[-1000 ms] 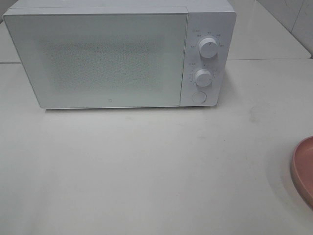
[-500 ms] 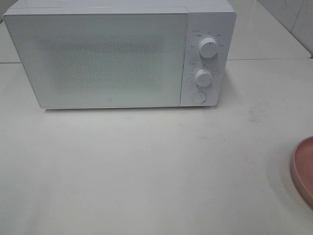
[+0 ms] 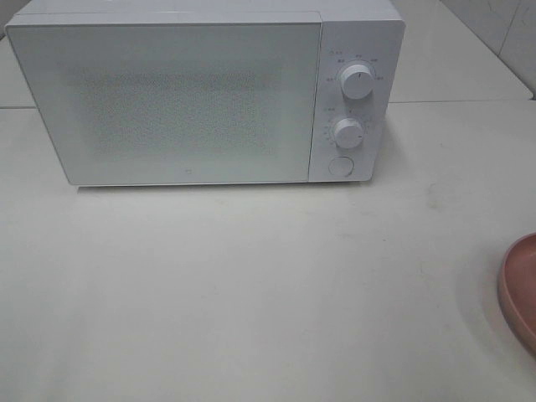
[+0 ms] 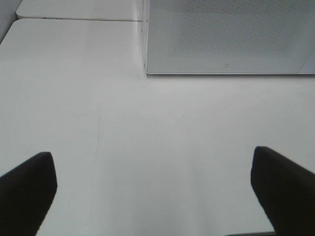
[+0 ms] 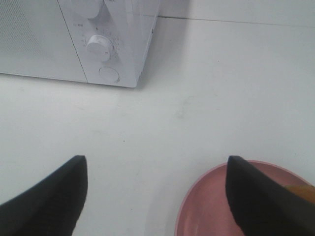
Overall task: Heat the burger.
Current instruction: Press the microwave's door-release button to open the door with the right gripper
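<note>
The desk (image 3: 251,285) is a plain white matte top with faint scuffs and a few thin scratches. A seam (image 3: 452,102) runs across its far part, where a 2nd slab joins it. Pale wall tiles (image 3: 502,29) show beyond the far right corner.

A white microwave (image 3: 193,100) stands on the far half of the desk, toward the left edge, its front facing the near edge. Its door (image 3: 167,100) is shut, and the dotted panel lets nothing inside be seen. To the right of the door sit 2 round knobs, the upper knob (image 3: 358,82) above the lower knob (image 3: 347,131), with 1 round button (image 3: 340,166) below them.

A round pink plate (image 3: 515,293) lies toward the desk's right side in the near half, well apart from the microwave and cut off by the high view. In the right wrist view the burger (image 5: 299,189) shows only as a small golden-brown patch on that plate, mostly hidden behind one dark finger.

The right gripper (image 5: 156,160) hangs over the desk with its claw spread and nothing between the fingers; one finger (image 5: 256,196) overlaps the plate's rim in that view. The left gripper (image 4: 152,155) hangs over bare desk in front of the microwave's left front corner, its claw spread wide and pinching nothing.
</note>
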### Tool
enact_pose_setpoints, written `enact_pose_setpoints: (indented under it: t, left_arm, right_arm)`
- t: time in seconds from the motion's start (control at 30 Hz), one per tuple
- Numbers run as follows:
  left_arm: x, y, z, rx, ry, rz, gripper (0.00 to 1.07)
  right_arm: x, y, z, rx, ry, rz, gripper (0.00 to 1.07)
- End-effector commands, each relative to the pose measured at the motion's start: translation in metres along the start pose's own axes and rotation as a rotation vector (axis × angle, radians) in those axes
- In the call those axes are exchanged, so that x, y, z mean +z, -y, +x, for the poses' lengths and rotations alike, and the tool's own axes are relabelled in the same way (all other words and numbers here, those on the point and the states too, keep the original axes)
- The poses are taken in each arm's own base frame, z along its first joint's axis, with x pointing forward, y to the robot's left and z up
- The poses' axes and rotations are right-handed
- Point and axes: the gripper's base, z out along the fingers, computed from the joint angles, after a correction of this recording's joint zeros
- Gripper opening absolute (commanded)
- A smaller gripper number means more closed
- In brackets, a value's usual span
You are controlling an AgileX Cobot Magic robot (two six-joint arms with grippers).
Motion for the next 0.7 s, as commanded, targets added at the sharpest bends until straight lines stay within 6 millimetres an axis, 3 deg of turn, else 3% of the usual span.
enact_pose_setpoints:
  t: [0.03, 0.13, 0.6, 0.7]
  left_arm:
    - [-0.003, 0.001, 0.001, -0.004, 0.037, -0.004, 1.02]
    - [-0.003, 0.001, 0.001, -0.004, 0.037, -0.004, 1.02]
    - [-0.003, 0.001, 0.001, -0.004, 0.037, -0.004, 1.02]
    - [-0.003, 0.001, 0.001, -0.004, 0.037, -0.004, 1.02]
  right_arm:
    - [0.017, 0.0, -0.005, -0.004, 0.027, 0.001, 0.75]
    - [0.021, 0.0, -0.005, -0.004, 0.02, 0.002, 0.75]
    - [0.087, -0.002, -0.016, 0.003, 0.038, -0.005, 0.75]
    - [0.092, -0.002, -0.016, 0.003, 0.042, -0.006, 0.75]
